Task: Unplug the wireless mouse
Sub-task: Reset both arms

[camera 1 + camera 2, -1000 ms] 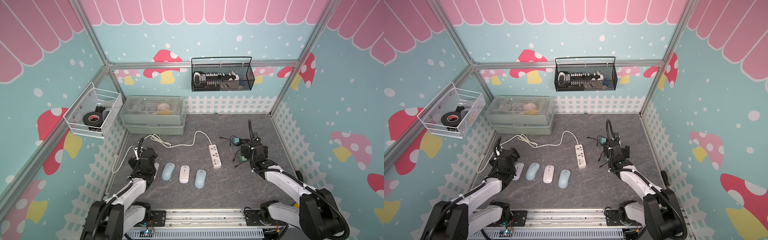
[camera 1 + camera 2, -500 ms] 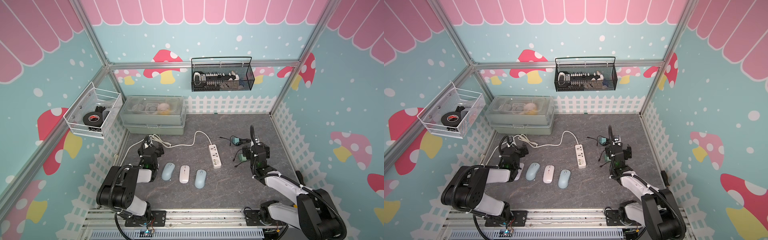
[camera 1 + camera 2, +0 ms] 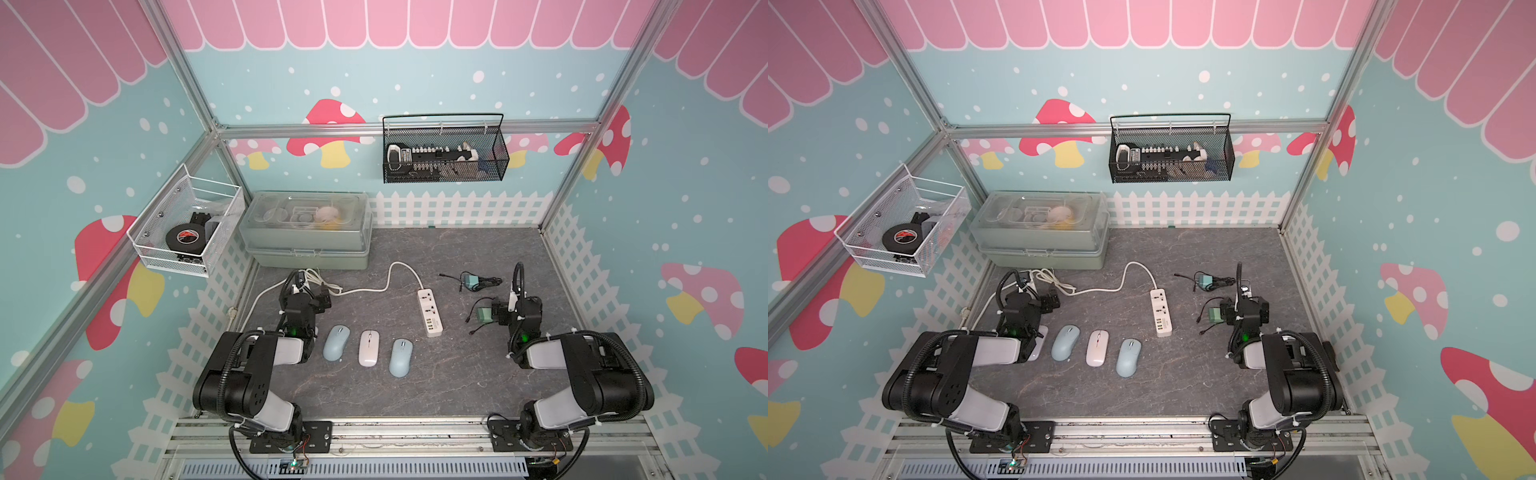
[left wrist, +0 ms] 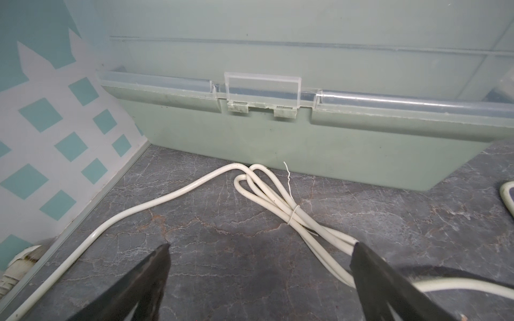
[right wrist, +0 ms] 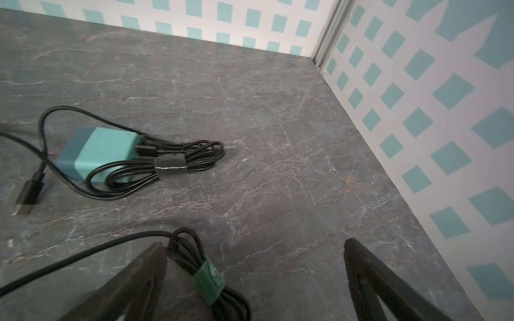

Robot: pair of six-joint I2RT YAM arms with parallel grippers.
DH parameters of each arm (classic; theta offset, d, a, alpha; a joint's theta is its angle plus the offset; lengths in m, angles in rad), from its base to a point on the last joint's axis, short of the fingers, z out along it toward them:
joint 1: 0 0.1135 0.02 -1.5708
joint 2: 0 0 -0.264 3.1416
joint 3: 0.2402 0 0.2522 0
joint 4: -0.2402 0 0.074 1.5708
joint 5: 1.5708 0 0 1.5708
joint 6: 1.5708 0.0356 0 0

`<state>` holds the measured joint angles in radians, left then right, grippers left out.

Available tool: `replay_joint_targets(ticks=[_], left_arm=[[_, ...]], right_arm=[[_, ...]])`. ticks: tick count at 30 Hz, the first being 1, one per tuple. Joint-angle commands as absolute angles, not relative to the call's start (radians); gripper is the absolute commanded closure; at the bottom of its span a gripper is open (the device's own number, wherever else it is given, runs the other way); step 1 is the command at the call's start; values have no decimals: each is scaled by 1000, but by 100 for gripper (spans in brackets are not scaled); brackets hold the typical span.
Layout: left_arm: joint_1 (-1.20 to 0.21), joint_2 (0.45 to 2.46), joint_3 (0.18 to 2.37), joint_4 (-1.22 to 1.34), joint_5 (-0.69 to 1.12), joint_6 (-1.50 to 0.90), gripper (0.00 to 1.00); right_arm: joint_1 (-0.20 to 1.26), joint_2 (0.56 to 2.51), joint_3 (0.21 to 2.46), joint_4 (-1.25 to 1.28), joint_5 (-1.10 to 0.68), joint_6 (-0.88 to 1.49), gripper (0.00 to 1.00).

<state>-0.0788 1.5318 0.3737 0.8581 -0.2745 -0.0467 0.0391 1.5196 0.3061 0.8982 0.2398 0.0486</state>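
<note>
Apparently cable-free, a pale-blue oval plastic mouse (image 3: 336,343), a white oval mouse (image 3: 368,348) and a second pale-blue mouse (image 3: 400,357) lie side by side at the front-centre of the dark grey marbled tabletop (image 3: 415,395) in both top views, left of the white plastic power strip (image 3: 430,311); a pale grey mouse (image 3: 1041,338) peeks from under the left forearm (image 3: 1000,349). Their long axes run from the robot's base toward the back wall, wheel ends pointing away from the base, the leftmost blue one leaning slightly right. Which one the task means cannot be told. The left wrist view shows the left gripper (image 4: 261,245) spread wide and empty over the bundled white power cord (image 4: 278,205) before the sage-green plastic storage box (image 4: 306,144). The right wrist view shows the right gripper (image 5: 254,242) likewise released, beside a black cable coil with green strap (image 5: 207,278), a teal charger block (image 5: 97,151) beyond. Likely hazard: jaws closing on these stray cords would drag strip or charger into the mice; a swinging left forearm could knock the half-hidden one.
</note>
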Motion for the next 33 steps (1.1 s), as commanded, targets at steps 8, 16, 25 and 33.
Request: replay_joint_targets(ticks=[8, 16, 25, 33], left_arm=[[-72, 1532, 388, 888, -264, -34, 1], [-72, 1534, 388, 888, -263, -34, 1], [-55, 1538, 408, 848, -226, -44, 1], [-46, 1530, 402, 855, -207, -46, 1]], right_arm=[[35, 1523, 358, 918, 164, 14, 2], [35, 1522, 357, 917, 164, 14, 1], [35, 1520, 357, 917, 163, 14, 1], [34, 1522, 359, 918, 164, 14, 1]])
